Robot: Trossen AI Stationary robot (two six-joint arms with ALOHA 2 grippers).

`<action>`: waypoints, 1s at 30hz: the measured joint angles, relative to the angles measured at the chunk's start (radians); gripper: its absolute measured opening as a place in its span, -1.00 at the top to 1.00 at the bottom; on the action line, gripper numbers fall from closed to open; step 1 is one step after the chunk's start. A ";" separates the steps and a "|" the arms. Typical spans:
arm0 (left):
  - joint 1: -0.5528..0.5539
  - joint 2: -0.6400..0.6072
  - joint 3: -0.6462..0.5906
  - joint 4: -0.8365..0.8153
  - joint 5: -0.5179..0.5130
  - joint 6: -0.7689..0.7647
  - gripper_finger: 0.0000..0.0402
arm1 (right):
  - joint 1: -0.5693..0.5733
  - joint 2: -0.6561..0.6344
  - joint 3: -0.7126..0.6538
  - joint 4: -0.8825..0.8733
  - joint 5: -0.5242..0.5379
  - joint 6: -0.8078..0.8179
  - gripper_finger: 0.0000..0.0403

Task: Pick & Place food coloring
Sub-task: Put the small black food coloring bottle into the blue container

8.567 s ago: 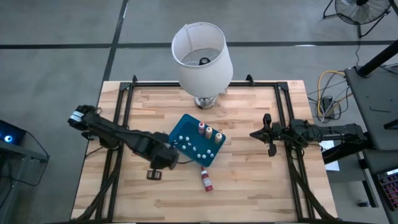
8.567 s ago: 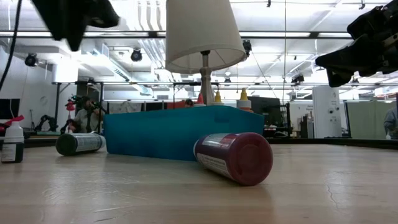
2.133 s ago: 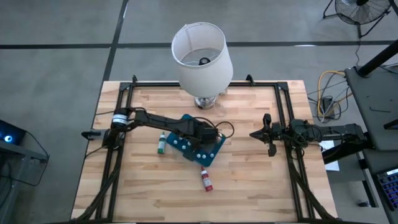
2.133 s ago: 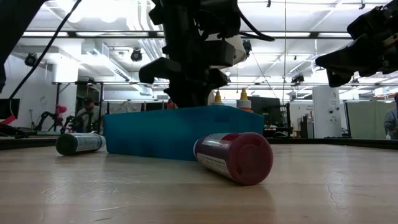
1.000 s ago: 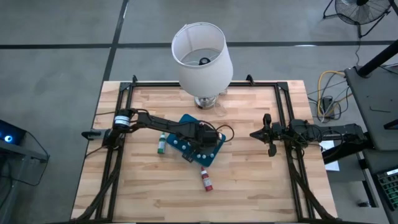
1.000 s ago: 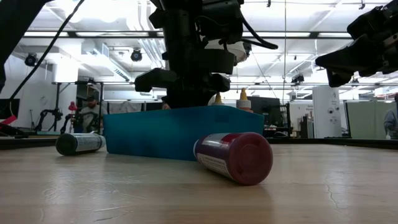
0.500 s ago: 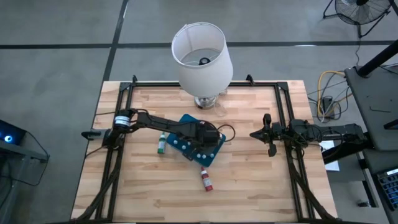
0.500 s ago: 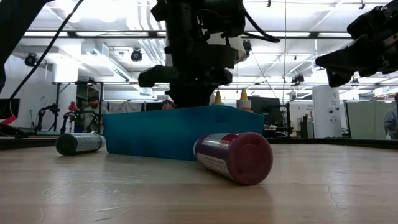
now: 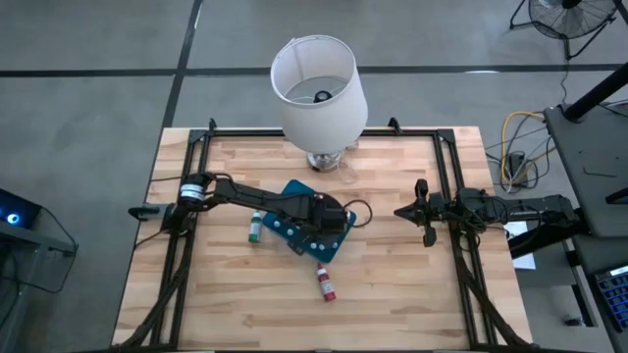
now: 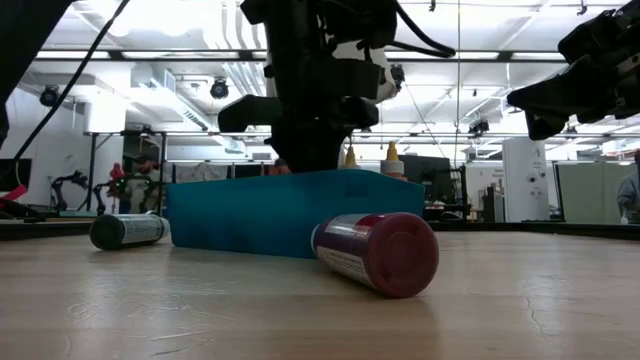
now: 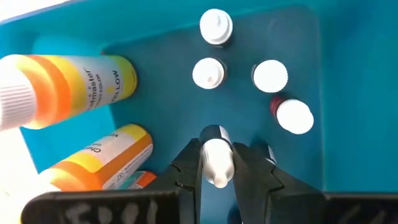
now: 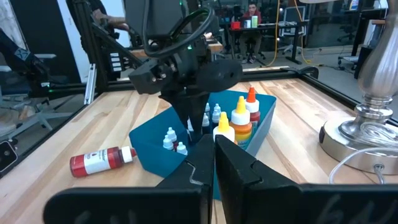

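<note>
Wooden planks make up the bench (image 9: 392, 284), framed by dark rails along its sides, with wide bare wood toward the near edge and the right half. At the far edge stands a lamp (image 9: 319, 83) with a white shade. Near the middle sits a teal tray (image 9: 339, 238), turned at an angle. The left tool (image 11: 217, 163) reaches down inside the tray, its fingers clamped on the pale tip of a small bottle (image 11: 216, 160); that bottle's colour cannot be told. Around it in the tray stand more white-capped bottles (image 11: 271, 76), and along one wall of the tray stand yellow and orange bottles (image 12: 236, 124). A green bottle (image 9: 254, 227) lies on the wood just left of the tray, and a red bottle (image 9: 325, 284) lies just off the tray's near corner. The right tool (image 9: 424, 211) hangs well apart over the right rail, its fingers pressed together and holding nothing.
</note>
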 joint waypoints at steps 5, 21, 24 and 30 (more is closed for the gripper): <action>-0.012 0.000 -0.002 -0.001 -0.002 0.000 0.78 | 0.000 0.000 0.000 0.000 0.000 0.000 0.96; -0.027 0.003 -0.010 0.001 0.005 -0.001 0.78 | 0.000 0.000 0.000 0.000 0.000 0.000 0.96; -0.028 0.003 -0.021 0.006 0.015 0.000 0.78 | 0.000 0.000 0.000 0.000 0.000 0.000 0.96; -0.035 0.005 -0.062 0.030 0.018 0.000 0.78 | 0.000 0.000 0.000 0.000 0.000 0.000 0.96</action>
